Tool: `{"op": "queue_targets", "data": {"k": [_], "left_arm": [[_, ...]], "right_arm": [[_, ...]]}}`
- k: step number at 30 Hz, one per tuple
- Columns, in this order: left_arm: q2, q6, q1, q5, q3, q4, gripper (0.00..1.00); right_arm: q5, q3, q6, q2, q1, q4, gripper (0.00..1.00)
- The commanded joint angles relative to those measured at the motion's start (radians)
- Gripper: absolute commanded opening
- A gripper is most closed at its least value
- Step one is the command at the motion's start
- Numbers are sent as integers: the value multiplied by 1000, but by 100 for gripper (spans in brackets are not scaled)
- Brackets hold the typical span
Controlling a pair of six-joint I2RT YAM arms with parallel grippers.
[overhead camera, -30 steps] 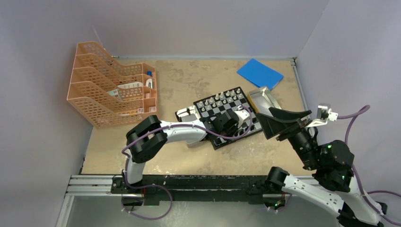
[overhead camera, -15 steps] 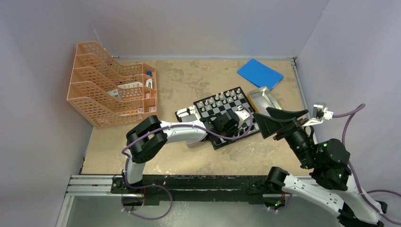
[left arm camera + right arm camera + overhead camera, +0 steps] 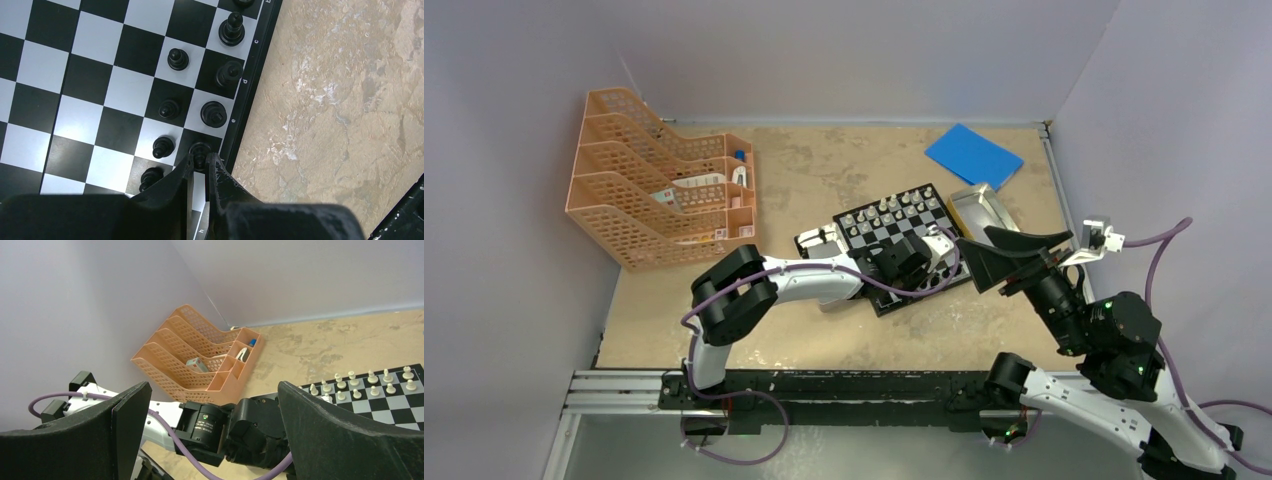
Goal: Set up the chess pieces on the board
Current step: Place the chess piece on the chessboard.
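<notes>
The board [image 3: 894, 228] lies mid-table, with white chess pieces [image 3: 884, 210] in rows on its far side. In the left wrist view several black pieces [image 3: 213, 113] stand in two columns along the board's [image 3: 90, 80] bordered edge. My left gripper [image 3: 200, 159] is shut on a black piece [image 3: 200, 150] standing on an edge square; in the top view the gripper [image 3: 921, 268] hovers over the board's near left part. My right gripper [image 3: 974, 238] is wide open and empty, raised in the air to the right of the board; its wrist view [image 3: 214, 387] looks across at the left arm and the white pieces [image 3: 372, 382].
An orange file rack [image 3: 659, 195] stands at the far left. A blue pad [image 3: 973, 155] lies at the far right. A silver tin [image 3: 984, 208] sits right of the board and another [image 3: 816, 242] at its left. Walls close three sides.
My right arm has drifted a little to the left, toward the board, with its jaws still open. My left gripper has stayed over the board's near left part.
</notes>
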Motion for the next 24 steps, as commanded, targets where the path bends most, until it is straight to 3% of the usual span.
{"op": "queue_targets", "data": {"k": [1,8,24], "left_arm": [[-11,14,-10,-8,23,-51,12],[-5,21,-13,7,20,-44,24],[-202,-56,2,39,-11,41,32]], "right_arm": [[-15,4,2,13,9,59,99],[-17,-6,3,15,9,62,99],[-25,-17,21,34,9,70,99]]}}
